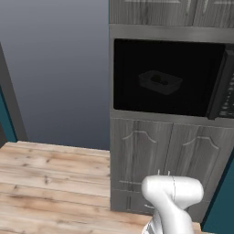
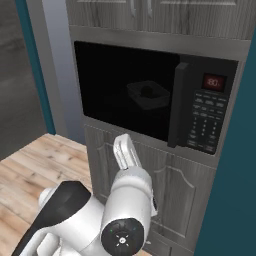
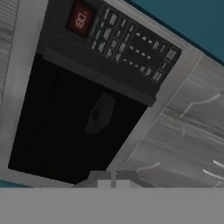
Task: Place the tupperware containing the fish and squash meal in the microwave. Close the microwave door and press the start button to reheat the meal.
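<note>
Right base view: the microwave (image 2: pixel 155 95) is seen built into a grey wood-grain cabinet column (image 2: pixel 170 190), and everything else is placed here relative to it. Its microwave door (image 2: pixel 125 90) appears shut across the cavity, with the long black vertical bar handle (image 2: pixel 175 107) standing at the door's right edge, just beside the keypad panel (image 2: pixel 206 120). Above the keypad, at the microwave's upper right, a small red display (image 2: pixel 214 81) is lit. Through the dark window the tupperware (image 2: pixel 147 95) is faintly made out inside the microwave, resting toward the right half of the cavity, with a dark shape within it; the colour of the fish and squash meal cannot be told through the glass. In the left base view the same container (image 1: pixel 159 82) is seen near the middle of the cavity, and the handle (image 1: pixel 219 87) is seen at the microwave's right. Below the microwave two cabinet doors (image 1: pixel 169 160) are closed, and a wooden floor (image 1: pixel 50 183) is spread out to its lower left. In the hand view the microwave is shown rolled, with the display (image 3: pixel 81 19) at the top and the tupperware (image 3: pixel 99 113) dim behind the window. The gripper (image 3: pixel 114 177) is held in front of the microwave, below it and apart from it; whether its fingers are parted or closed cannot be told.
</note>
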